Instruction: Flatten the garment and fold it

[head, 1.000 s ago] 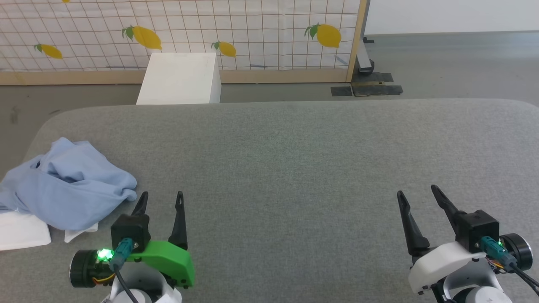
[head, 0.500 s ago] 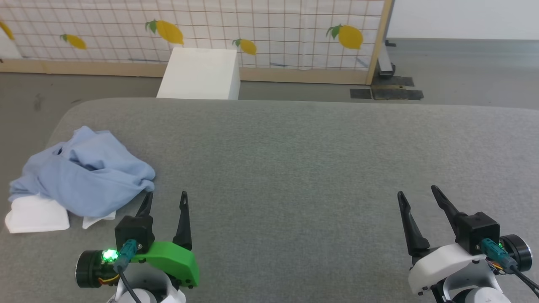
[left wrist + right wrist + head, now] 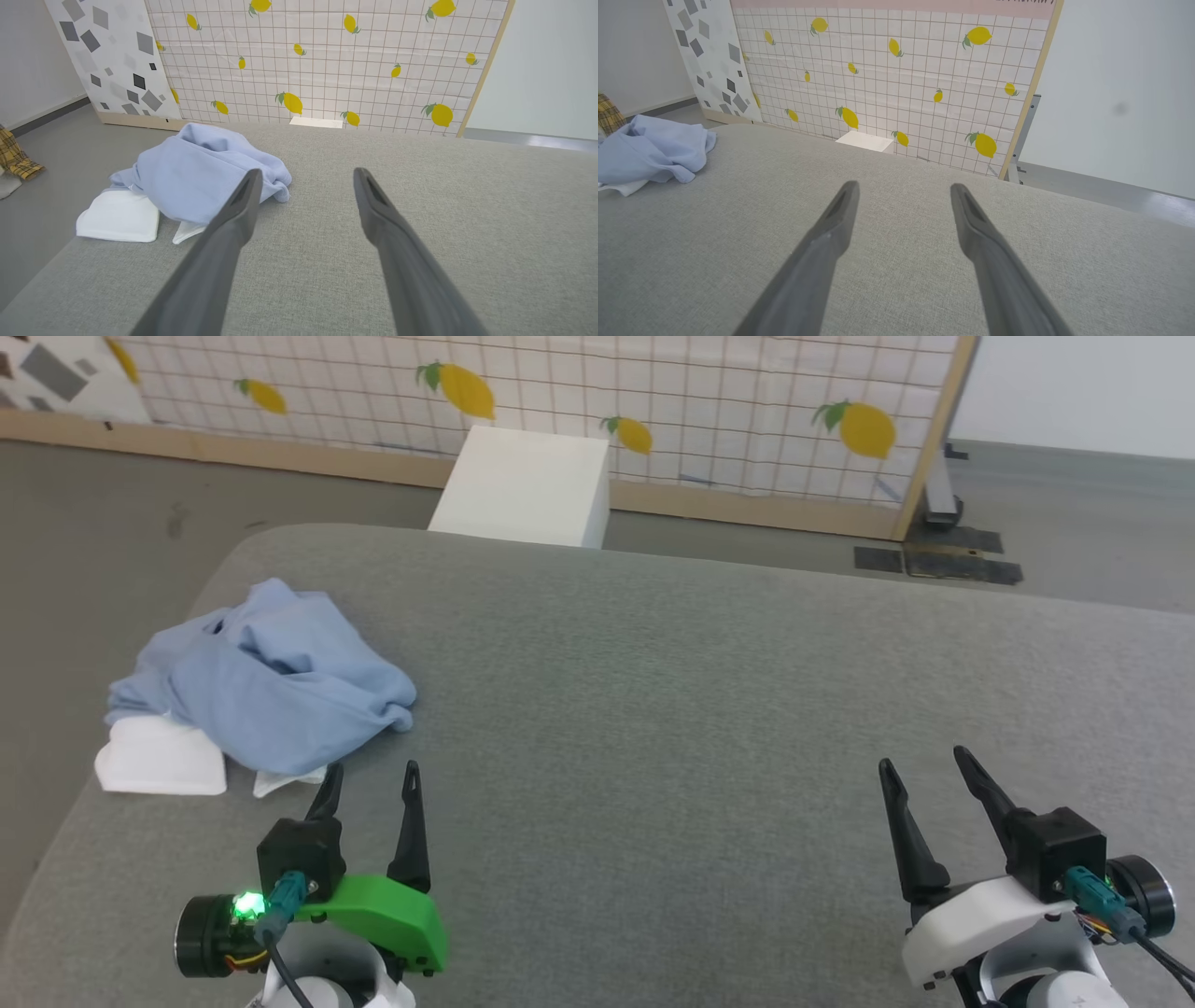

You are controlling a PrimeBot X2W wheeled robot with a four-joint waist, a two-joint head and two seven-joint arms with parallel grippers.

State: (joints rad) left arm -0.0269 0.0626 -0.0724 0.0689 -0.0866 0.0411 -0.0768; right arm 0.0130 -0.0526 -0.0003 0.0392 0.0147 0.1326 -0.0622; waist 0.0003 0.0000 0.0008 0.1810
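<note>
The garment [image 3: 271,677] is a light blue knit shirt lying crumpled in a heap near the left end of the grey padded table [image 3: 653,691], partly over white folded cloths [image 3: 159,765]. Its logo, button and collar are hidden in the folds. My left gripper [image 3: 372,779] stands open just in front of the heap, apart from it; the left wrist view has the garment [image 3: 201,172] beyond the left finger. My right gripper [image 3: 920,761] is open at the lower right, far from the garment [image 3: 649,151], with nothing between its fingers.
A white box [image 3: 527,485] stands on the floor behind the table, before a lemon-patterned screen [image 3: 653,401]. The table's left edge [image 3: 56,859] drops to grey floor close to the heap. Yellow plaid fabric [image 3: 14,158] lies on the floor at the far left.
The head camera has swung to the left, so the whole scene has slid right in view. The garment lies as before and both grippers are now open, shifted a little sideways.
</note>
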